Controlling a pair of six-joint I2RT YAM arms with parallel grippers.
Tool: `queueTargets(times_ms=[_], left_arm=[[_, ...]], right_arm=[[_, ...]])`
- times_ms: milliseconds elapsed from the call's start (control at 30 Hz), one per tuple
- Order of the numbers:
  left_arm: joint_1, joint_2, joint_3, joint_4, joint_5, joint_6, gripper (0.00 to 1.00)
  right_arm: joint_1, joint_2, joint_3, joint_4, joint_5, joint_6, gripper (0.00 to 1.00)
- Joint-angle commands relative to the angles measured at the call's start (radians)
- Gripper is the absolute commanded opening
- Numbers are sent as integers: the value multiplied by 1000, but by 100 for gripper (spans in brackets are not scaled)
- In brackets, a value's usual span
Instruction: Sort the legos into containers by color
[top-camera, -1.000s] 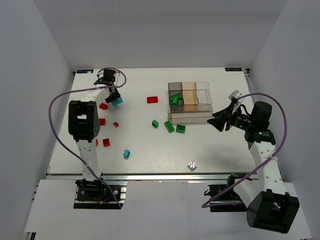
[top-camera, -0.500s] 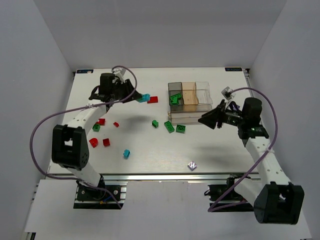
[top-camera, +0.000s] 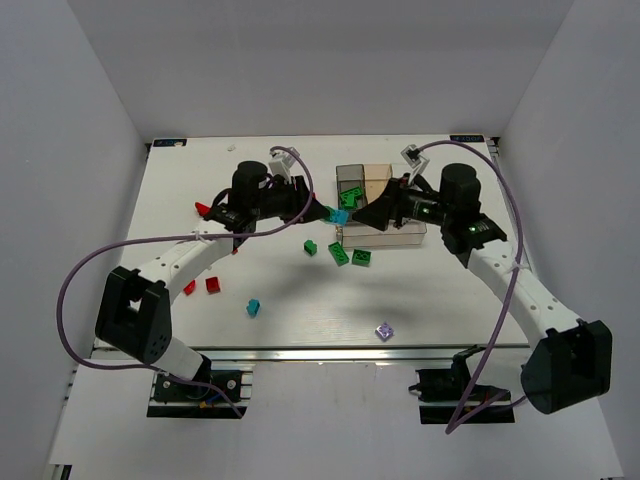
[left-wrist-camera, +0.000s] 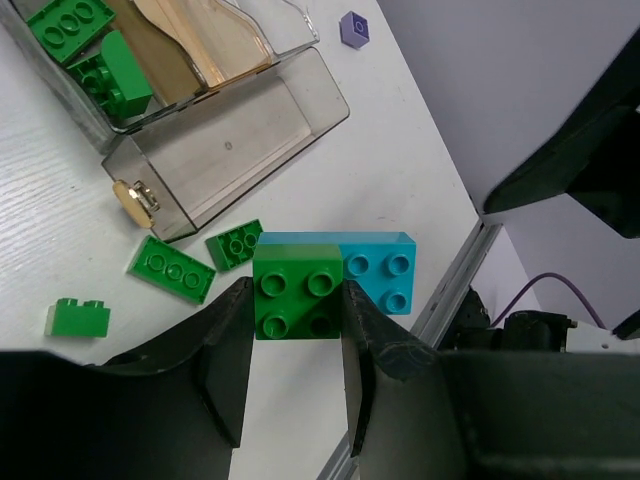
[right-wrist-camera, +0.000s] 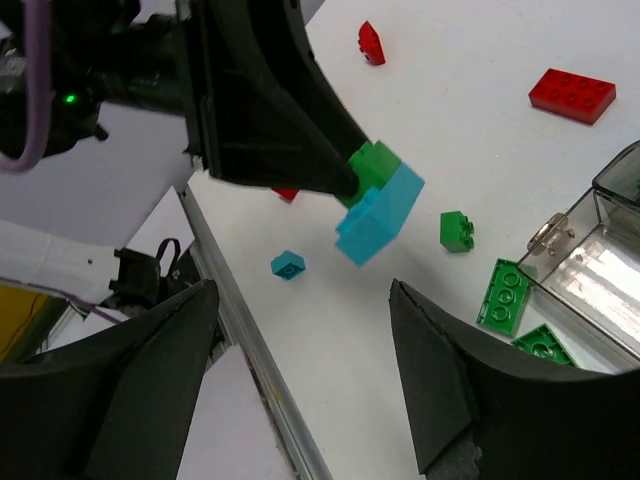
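**Left wrist view: green brick pinched, blue brick stuck to it**

The left pincer (top-camera: 325, 213) is clamped on a green brick (left-wrist-camera: 296, 292). One finger (left-wrist-camera: 225, 350) presses each side, and the studs face the wrist camera. A blue brick (left-wrist-camera: 380, 275) is joined to the green one and sticks out past the fingertips, untouched by them. The pair hangs in the air, clear of the table (top-camera: 300, 300).

The right pincer (right-wrist-camera: 300, 300) is spread wide with nothing between its fingers (right-wrist-camera: 130, 390). It points straight at the left pincer, and the joined pair hangs just ahead of its gap. From above, the two pincers are nearly tip to tip.

The tray (left-wrist-camera: 235, 140) lies on the table beyond the left pincer's tips and off to one side. The right pincer hangs over its near edge. Two green pieces (left-wrist-camera: 70, 20) lie in the tray's dark end compartment. Three loose green bricks (left-wrist-camera: 170, 268) lie on the table under the left pincer, just beside the tray's long wall.

Seen from the right pincer, a flat red brick (right-wrist-camera: 571, 95) and a smaller red piece (right-wrist-camera: 371, 42) lie beyond the left pincer. A small blue piece (right-wrist-camera: 288, 264) sits on the table below the held pair. A small purple block (left-wrist-camera: 354, 27) lies well past the tray from the left pincer.
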Motion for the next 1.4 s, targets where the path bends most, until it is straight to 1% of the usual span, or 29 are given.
queueTargets(times_ms=[0,33,100,133,233,333,367,400,467,500,567,600,667,700,767,800,833,900,933,967,1100,1133,1167,1233,1267,1300,1367], left_arm=[[-38,-2,51,25,-62,-7,0],[-53,6,69,25,-71,-6,0],[-63,24,80,25,-76,-9,0],[-78,27,93,-5,-97,-7,0],[-104,30,100,-3,-123,-6,0],[-126,37,111,-10,-142,-1,0],[-126,43,122,-15,-148,2,0],[-135,47,126,-21,-156,4,0],[-146,53,133,-30,-172,10,0],[-146,53,134,-33,-176,10,0],[-155,55,136,-33,-182,13,0],[-155,56,137,-38,-183,13,0],[-164,58,139,-44,-197,20,0],[-164,56,148,-53,-237,23,0],[-164,55,162,-96,-292,31,0],[-155,52,174,-108,-362,31,0],[-135,44,175,-115,-379,30,0],[-135,27,182,-113,-439,34,0],[-135,30,207,-127,-489,46,0],[-135,41,223,-136,-505,50,0],[-135,92,271,-141,-502,56,0],[-135,107,292,-136,-479,60,0],[-135,151,306,-138,-472,62,0],[-135,202,355,-136,-443,63,0],[-135,226,375,-139,-438,62,0],[-135,284,398,-141,-433,62,0],[-135,340,480,-141,-412,63,0]], right_arm=[[34,50,65,-49,118,26,76],[44,61,76,-85,130,23,77],[51,89,85,-98,141,23,78],[56,102,87,-100,155,19,77],[67,125,107,-130,192,13,77],[70,144,116,-143,223,6,73],[71,145,117,-141,227,6,70],[70,150,119,-140,227,5,63],[71,150,113,-133,233,6,53],[71,145,107,-127,238,3,44],[70,138,88,-107,242,3,34],[67,136,84,-104,243,-3,21],[65,127,65,-83,244,-6,5],[64,119,59,-75,262,-7,0],[62,109,47,-75,296,-30,0],[59,110,45,-78,339,-43,0],[55,116,45,-86,360,-68,0],[44,130,50,-95,393,-89,0],[38,141,47,-97,397,-98,0],[33,142,47,-94,405,-101,0],[25,158,45,-63,471,-119,0],[19,165,48,-63,483,-131,0],[18,173,67,-32,515,-156,0],[10,226,97,-41,532,-181,0],[10,243,128,-49,570,-200,0],[7,283,137,-49,581,-210,0],[7,316,149,-49,636,-239,0]])
